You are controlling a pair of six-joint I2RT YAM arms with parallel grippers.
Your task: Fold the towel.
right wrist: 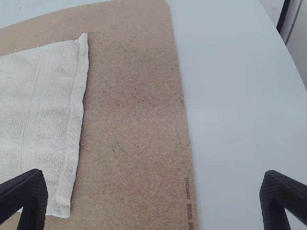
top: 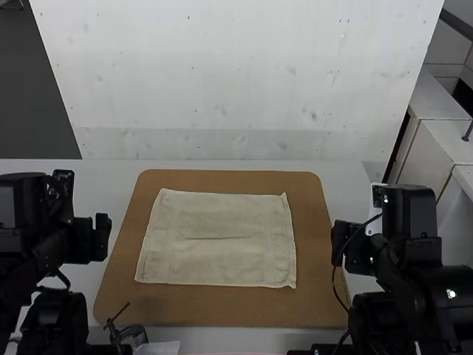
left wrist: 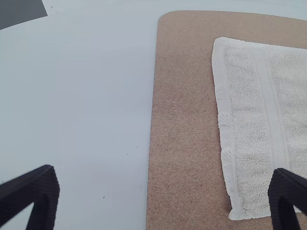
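Note:
A cream towel (top: 218,248) lies spread out flat on the brown board, with a slight crease near its middle. My left gripper (top: 101,237) is at the left of the board, apart from the towel. My right gripper (top: 341,242) is over the board's right edge, also clear of the cloth. In the left wrist view the left gripper (left wrist: 163,191) has its fingers wide apart, and the towel (left wrist: 254,120) shows one short edge. The right gripper (right wrist: 153,194) in the right wrist view is open too, with the towel's (right wrist: 48,110) other short edge in sight.
The brown board (top: 222,307) rests on a pale table (top: 111,181). A small dark clamp-like item (top: 129,333) is at the near left edge of the board. White cabinets (top: 436,140) stand beyond the table at the right.

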